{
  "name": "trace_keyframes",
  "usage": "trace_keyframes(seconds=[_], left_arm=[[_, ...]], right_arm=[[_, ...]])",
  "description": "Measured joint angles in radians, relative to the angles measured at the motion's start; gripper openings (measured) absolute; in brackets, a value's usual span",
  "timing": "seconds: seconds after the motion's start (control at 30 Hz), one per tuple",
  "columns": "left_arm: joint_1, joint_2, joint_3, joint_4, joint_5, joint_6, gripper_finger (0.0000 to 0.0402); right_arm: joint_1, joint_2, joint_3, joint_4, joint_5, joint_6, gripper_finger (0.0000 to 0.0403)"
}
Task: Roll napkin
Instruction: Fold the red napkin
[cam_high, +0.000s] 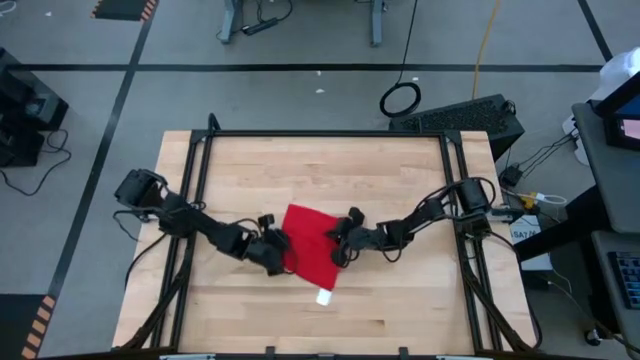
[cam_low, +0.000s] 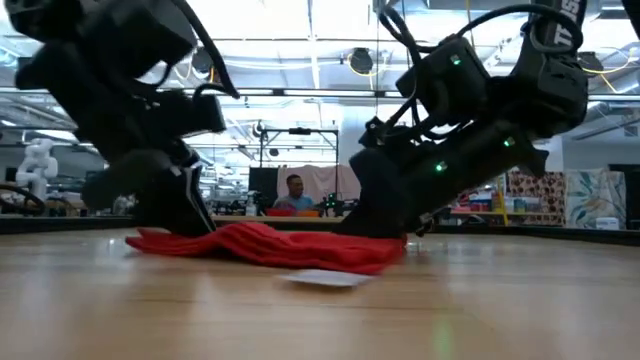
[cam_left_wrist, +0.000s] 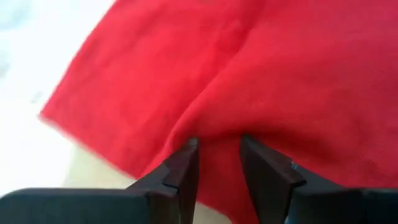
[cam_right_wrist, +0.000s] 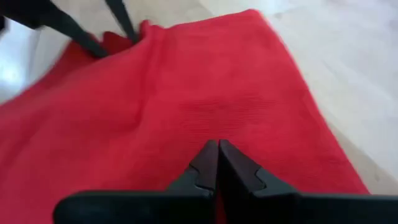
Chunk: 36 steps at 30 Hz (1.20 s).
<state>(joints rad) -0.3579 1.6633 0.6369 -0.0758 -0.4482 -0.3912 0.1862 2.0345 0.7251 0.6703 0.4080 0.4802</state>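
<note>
On the left side of the napkin (cam_high: 310, 255), the left gripper (cam_high: 279, 258) has its fingers partly apart around a raised fold of red cloth, while the right gripper (cam_high: 340, 245) presses clenched tips on the right side. If the thin fabric slips from that loose pinch, or the right tips drag it, the roll may bunch or skew. Beneath lies a pale wooden table (cam_high: 390, 180), framed by black rails, with grey floor, cables and a seated person (cam_low: 294, 195) beyond.

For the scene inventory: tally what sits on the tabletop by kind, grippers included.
Red napkin: 1
White tag on the napkin's edge: 1
Grippers, left gripper and right gripper, both at the napkin: 2
Total: 4
</note>
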Motion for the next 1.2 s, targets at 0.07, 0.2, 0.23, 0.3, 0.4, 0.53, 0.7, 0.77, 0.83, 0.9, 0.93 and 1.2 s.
trace_keyframes(seconds=[0.07, 0.2, 0.23, 0.3, 0.4, 0.53, 0.7, 0.77, 0.83, 0.9, 0.93, 1.2], left_arm=[[0.030, -0.020, -0.002, -0.045, 0.001, 0.064, 0.0127], [0.089, -0.074, -0.006, -0.113, 0.022, 0.204, 0.0127], [0.105, -0.091, -0.007, -0.134, 0.026, 0.241, 0.0127], [0.138, -0.125, -0.008, -0.157, 0.036, 0.317, 0.0127], [0.185, -0.191, -0.009, -0.154, 0.053, 0.414, 0.0127], [0.217, -0.289, -0.009, -0.150, 0.113, 0.433, 0.0127], [0.178, -0.374, -0.007, -0.133, 0.214, 0.337, 0.0127], [0.145, -0.385, -0.007, -0.127, 0.226, 0.286, 0.0127], [0.107, -0.383, -0.007, -0.105, 0.222, 0.241, 0.0127], [0.068, -0.373, -0.007, -0.095, 0.209, 0.216, 0.0127], [0.048, -0.363, -0.007, -0.073, 0.200, 0.211, 0.0127], [-0.050, -0.264, -0.007, 0.075, 0.122, 0.159, 0.0127]], right_arm=[[0.011, 0.002, 0.000, -0.001, 0.013, 0.058, 0.0006], [0.047, 0.000, -0.003, 0.030, 0.092, 0.133, 0.0006], [0.053, 0.002, -0.005, 0.049, 0.119, 0.140, 0.0006], [0.063, 0.005, -0.003, 0.069, 0.176, 0.156, 0.0006], [0.065, 0.007, 0.016, 0.083, 0.260, 0.143, 0.0006], [0.059, -0.009, 0.040, 0.185, 0.261, -0.001, 0.0006], [0.056, -0.098, 0.052, 0.134, 0.237, -0.149, 0.0006], [0.056, -0.138, 0.052, 0.057, 0.241, -0.185, 0.0006], [0.056, -0.163, 0.052, -0.020, 0.240, -0.212, 0.0006], [0.058, -0.171, 0.052, -0.088, 0.241, -0.209, 0.0006], [0.061, -0.171, 0.052, -0.120, 0.240, -0.202, 0.0006], [0.088, -0.109, 0.052, -0.171, 0.215, -0.088, 0.0006]])
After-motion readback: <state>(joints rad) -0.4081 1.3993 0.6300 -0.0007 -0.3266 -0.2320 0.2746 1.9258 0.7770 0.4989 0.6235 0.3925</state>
